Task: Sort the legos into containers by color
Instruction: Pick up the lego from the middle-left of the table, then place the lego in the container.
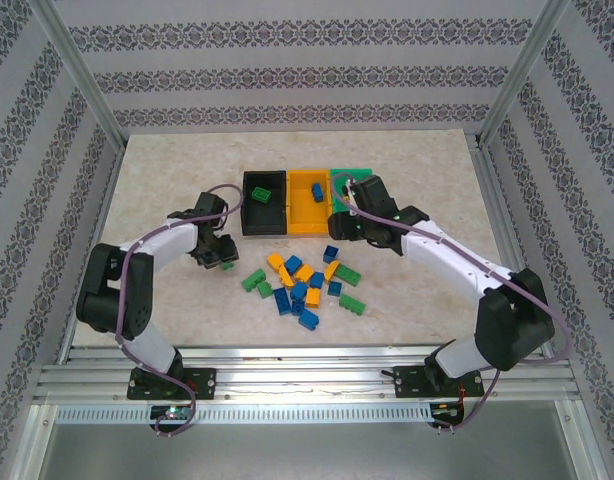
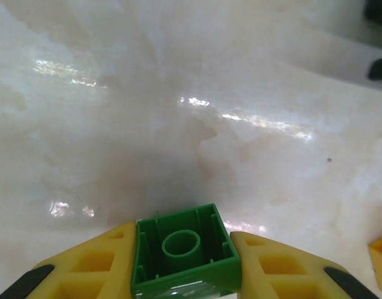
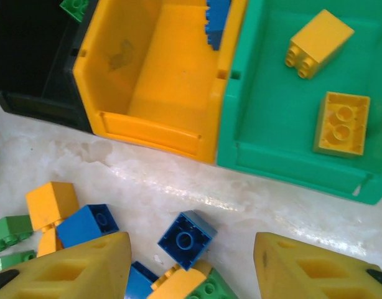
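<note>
Left pincer [image 2: 183,274] is gripping a green brick [image 2: 181,246]; right pincer [image 3: 194,268] is hanging open; most legos [image 1: 299,291] are awaiting sorting.

Left arm [image 1: 157,240] bent, jaws clamped; right arm [image 1: 447,255] bent, jaws spread.

Two arms, L [image 1: 137,265] & R [image 1: 457,262], same build: white shells on the long links, chunky black housings at the joints, wrists black too. Each sits on a black base: L base [image 1: 172,383] at approx 7 o'clock from above, R base [image 1: 432,378] at 5. A thin mauve cable [image 1: 225,188] runs along each arm, slack in loops. Fingers [image 2: 91,268] are yellow plastic wedges w/ hollow rectangular pockets, black bits at the outer edges; same on R [image 3: 303,268].
</note>
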Tool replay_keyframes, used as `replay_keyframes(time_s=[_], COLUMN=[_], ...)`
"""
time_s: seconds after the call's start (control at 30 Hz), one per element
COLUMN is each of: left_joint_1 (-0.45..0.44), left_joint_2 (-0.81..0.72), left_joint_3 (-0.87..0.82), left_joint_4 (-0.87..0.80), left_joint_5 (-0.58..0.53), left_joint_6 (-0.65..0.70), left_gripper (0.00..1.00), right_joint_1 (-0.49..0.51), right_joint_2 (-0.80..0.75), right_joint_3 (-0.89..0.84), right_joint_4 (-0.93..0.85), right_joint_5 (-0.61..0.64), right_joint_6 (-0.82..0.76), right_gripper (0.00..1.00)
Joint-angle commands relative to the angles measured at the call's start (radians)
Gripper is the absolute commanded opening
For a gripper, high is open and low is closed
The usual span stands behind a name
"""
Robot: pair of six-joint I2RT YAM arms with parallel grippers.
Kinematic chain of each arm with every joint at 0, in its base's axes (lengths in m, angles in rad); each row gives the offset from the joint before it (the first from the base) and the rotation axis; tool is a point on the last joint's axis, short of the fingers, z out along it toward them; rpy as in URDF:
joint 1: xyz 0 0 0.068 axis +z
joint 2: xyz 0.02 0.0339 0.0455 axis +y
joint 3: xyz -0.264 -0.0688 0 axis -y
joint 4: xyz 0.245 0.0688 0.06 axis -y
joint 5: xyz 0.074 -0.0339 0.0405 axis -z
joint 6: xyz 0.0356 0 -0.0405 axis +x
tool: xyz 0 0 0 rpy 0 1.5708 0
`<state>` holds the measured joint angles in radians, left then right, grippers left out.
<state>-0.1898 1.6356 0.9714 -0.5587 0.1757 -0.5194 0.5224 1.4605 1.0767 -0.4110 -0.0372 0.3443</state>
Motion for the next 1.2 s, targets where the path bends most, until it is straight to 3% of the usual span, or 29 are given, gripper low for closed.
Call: replay_keyframes(time_s=[0.0, 0.27, 0.6, 0.7, 0.9, 1.17], left_joint_1=[-0.009, -0.045, -0.071, -0.073, -0.081, -0.08], left_joint_2=[-0.088, -0.079, 0.176, 0.249, 0.271, 0.143], left_joint_3=[0.05, 0.252, 0.581, 0.657, 0.643, 0.452], left_joint_4=[-0.043, -0.019, -0.088, -0.117, -0.064, 0.125], left_joint_5=[0.008, 0.049, 0.037, 0.035, 0.082, 0.096], left_joint_6=[0.02, 0.029, 0.098, 0.108, 0.108, 0.061], left_gripper=[0.31, 0.32, 0.41, 0.49, 0.6, 0.62], right_joint_1=[-0.007, -0.011, 0.045, 0.079, 0.162, 0.207], right_joint_2=[-0.041, -0.085, -0.23, -0.278, -0.279, -0.215], right_joint_3=[-0.06, -0.21, -0.346, -0.387, -0.414, -0.398], right_joint_4=[0.014, 0.017, -0.087, -0.116, -0.158, -0.184], right_joint_5=[0.01, -0.023, -0.091, -0.133, -0.169, -0.046], right_joint_6=[0.024, 0.063, 0.028, 0.013, 0.036, 0.06], right_gripper=[0.55, 0.56, 0.56, 0.56, 0.58, 0.58])
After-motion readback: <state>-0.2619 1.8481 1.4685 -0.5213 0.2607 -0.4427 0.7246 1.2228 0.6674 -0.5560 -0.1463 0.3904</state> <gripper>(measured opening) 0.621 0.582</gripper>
